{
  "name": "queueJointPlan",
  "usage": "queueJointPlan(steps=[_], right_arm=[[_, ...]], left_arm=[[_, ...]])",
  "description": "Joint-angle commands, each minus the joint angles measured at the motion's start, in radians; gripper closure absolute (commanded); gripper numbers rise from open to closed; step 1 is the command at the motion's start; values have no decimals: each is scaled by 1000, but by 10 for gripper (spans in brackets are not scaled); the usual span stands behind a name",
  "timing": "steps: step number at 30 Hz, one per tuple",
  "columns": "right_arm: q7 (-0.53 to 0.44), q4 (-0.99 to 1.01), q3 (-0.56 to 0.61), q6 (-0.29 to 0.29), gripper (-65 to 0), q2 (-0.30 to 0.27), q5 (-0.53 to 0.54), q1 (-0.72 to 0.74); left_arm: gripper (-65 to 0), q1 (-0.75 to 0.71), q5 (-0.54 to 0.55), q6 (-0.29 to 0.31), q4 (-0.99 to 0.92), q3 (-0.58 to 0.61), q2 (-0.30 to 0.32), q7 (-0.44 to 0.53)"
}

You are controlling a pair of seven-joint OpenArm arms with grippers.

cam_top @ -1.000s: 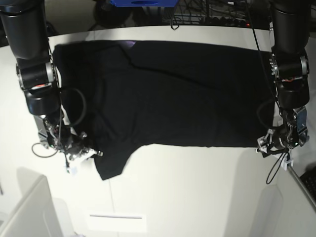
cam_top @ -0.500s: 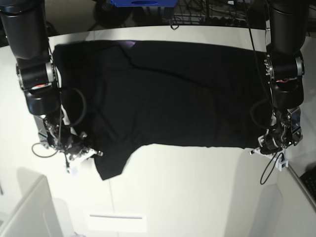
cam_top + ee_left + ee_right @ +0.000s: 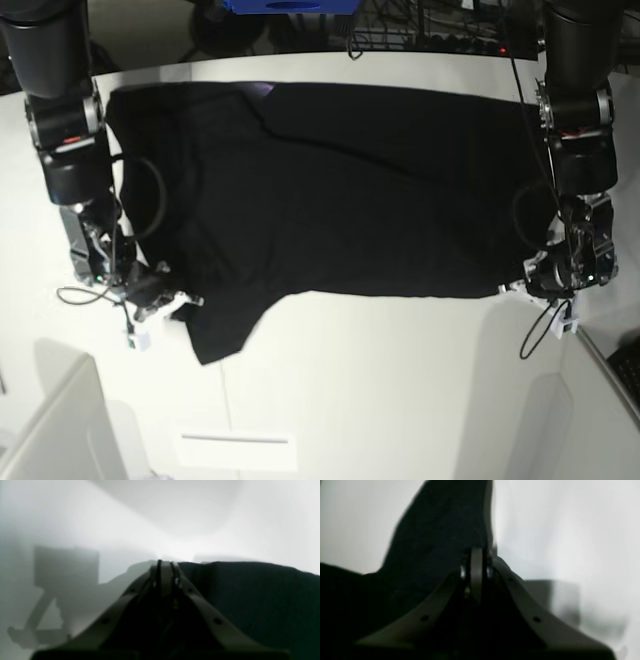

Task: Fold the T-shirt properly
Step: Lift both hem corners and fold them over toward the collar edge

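The black T-shirt [image 3: 350, 190] lies spread plain side up across the white table [image 3: 400, 380], with one sleeve hanging toward the front left. My left gripper [image 3: 515, 289] sits low at the shirt's front right corner. In the left wrist view it [image 3: 165, 563] is shut, with the cloth's [image 3: 250, 592] edge at its tips. My right gripper [image 3: 188, 300] is at the front left by the sleeve. In the right wrist view it [image 3: 477, 551] is shut on the dark cloth [image 3: 440, 525], which rises beyond the fingertips.
A blue object [image 3: 290, 5] and a wire rack [image 3: 430, 25] stand behind the table's far edge. A white panel [image 3: 50, 430] leans at the front left. Loose cables hang from both wrists. The table's right edge [image 3: 610, 375] runs close to my left arm.
My left gripper moved in to the shirt's front right corner and shut. My right arm shifted slightly toward the back, its gripper staying shut at the sleeve.
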State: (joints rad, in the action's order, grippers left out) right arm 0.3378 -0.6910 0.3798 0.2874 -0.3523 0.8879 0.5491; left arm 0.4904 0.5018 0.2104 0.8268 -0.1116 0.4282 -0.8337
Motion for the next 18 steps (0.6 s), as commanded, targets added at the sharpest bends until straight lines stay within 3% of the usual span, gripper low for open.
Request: queueJointPlan(steps=[1, 4, 9, 11, 15, 18], right_arm=[[-26, -42, -6, -1, 0, -18, 14, 25], [-26, -134, -8, -63, 0, -55, 14, -21], [-7, -315, -15, -109, 0, -103, 15, -87], [43, -390, -86, -147, 0, -112, 15, -134], [131, -556, -256, -147, 0, -112, 6, -228], [212, -622, -315, -147, 0, -115, 6, -257]], left_arm=[[0, 15, 10, 4, 47, -30, 16, -2], [0, -23, 10, 11, 145, -124, 16, -75], [0, -71, 4, 37, 286, -138, 13, -146], [0, -94, 8, 37, 322, -144, 13, -160], [0, -121, 8, 39, 338, -145, 16, -164], [0, -135, 10, 40, 340, -145, 30, -164]])
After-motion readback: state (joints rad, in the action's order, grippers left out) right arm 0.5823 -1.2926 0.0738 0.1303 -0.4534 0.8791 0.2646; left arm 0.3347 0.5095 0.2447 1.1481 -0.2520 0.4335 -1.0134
